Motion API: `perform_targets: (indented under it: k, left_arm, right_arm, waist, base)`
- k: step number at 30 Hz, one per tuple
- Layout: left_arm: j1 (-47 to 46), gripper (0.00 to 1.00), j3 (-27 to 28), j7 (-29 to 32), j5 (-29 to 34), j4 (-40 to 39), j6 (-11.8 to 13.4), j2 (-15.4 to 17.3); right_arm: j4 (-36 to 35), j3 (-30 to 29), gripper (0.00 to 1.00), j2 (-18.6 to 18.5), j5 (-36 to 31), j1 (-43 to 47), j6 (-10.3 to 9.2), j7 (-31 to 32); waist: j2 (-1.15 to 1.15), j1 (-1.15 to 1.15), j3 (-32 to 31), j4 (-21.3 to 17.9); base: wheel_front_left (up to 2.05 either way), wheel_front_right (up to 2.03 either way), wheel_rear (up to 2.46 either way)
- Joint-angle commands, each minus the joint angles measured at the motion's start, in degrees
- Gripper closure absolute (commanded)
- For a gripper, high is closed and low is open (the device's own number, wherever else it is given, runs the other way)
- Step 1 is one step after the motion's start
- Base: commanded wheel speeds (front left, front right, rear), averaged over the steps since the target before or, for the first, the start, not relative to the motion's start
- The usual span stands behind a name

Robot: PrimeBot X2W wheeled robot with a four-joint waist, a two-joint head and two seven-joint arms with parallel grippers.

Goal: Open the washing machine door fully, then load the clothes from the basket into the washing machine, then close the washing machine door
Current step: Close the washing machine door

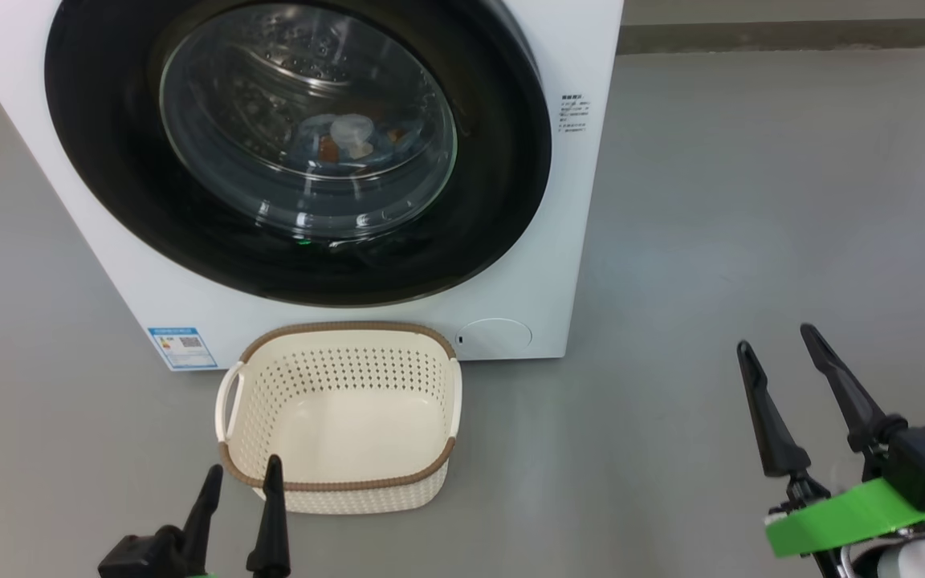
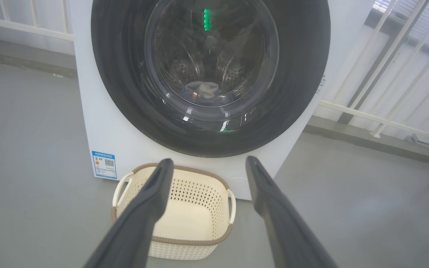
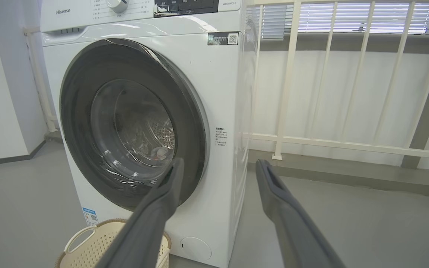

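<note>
The left end effector (image 1: 243, 466) is hovering with its fingers spread wide, gripping nothing, its tips at the near rim of the basket (image 1: 342, 327). The right end effector (image 1: 776, 337) is also gaping and empty, well to the right over the floor (image 1: 711, 241). Beyond the basket, the washing machine door (image 1: 495, 160) is sitting shut on the washing machine (image 1: 583, 241), with the clothes (image 1: 346, 140) lying behind its glass.

Black tapered fingers (image 1: 766, 417) — green wrist band (image 1: 848, 518)

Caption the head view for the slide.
Washing machine door shut, clothes seen through it, basket empty on the floor, left hand and right hand open, holding nothing.
</note>
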Motion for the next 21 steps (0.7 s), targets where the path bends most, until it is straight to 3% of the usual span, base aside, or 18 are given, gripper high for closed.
perform_targets:
  k: [1,21]
  left_arm:
    - [-0.35,0.0,2.17,-0.37,0.84,-1.95,-0.35,0.69]
    - [5.19,0.0,4.28,-0.37,2.41,-5.4,-0.01,0.69]
  right_arm:
    - [-2.05,0.55,0.0,-0.3,-1.58,0.62,-0.38,0.17]
    - [-2.92,-8.13,0.0,4.66,-6.79,11.09,-0.38,0.17]
  waist:
    - [0.0,0.0,-0.68,-0.61]
    - [0.0,0.0,-2.58,0.79]
  base:
    - [0.0,0.0,0.0]
    - [0.0,0.0,0.0]
